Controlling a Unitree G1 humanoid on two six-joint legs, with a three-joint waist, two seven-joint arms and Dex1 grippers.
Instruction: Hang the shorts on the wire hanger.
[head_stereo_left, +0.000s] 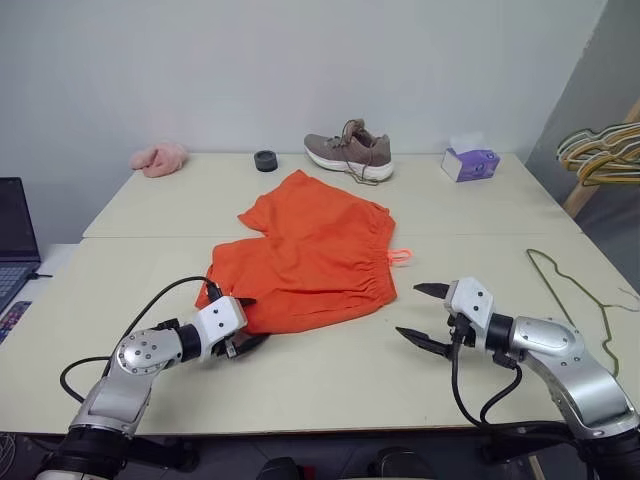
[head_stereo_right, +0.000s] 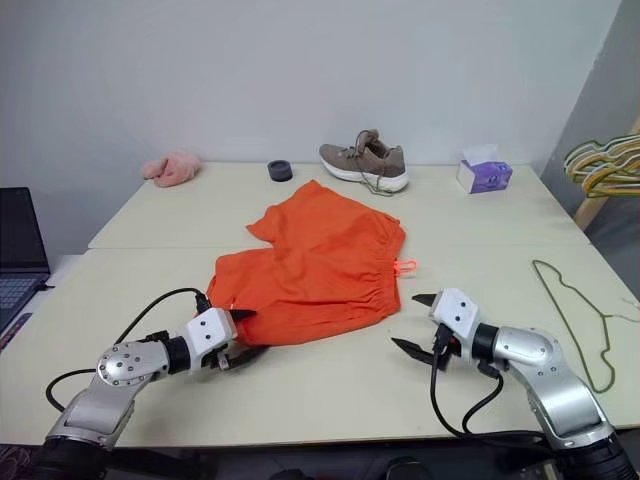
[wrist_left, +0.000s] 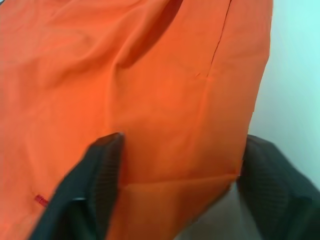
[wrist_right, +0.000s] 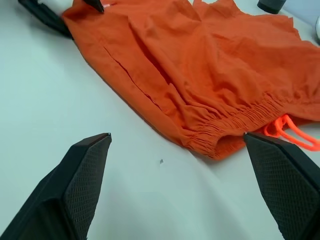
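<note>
Orange shorts (head_stereo_left: 305, 258) lying flat mid-table, wire hanger (head_stereo_left: 572, 296) well apart at the right edge, so basically nothing hung yet. Left gripper (head_stereo_left: 236, 322) at the near leg hem, fingers straddling the cloth edge but can't tell if pinched. Right gripper (head_stereo_left: 423, 313) spread wide, empty, near the waistband

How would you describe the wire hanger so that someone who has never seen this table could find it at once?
Start at the pale table and go to the robot's right of the orange shorts. The wire hanger lies flat near the table's right edge: one thin olive-gold wire outline, unlike the bundled hangers beyond the table.
</note>
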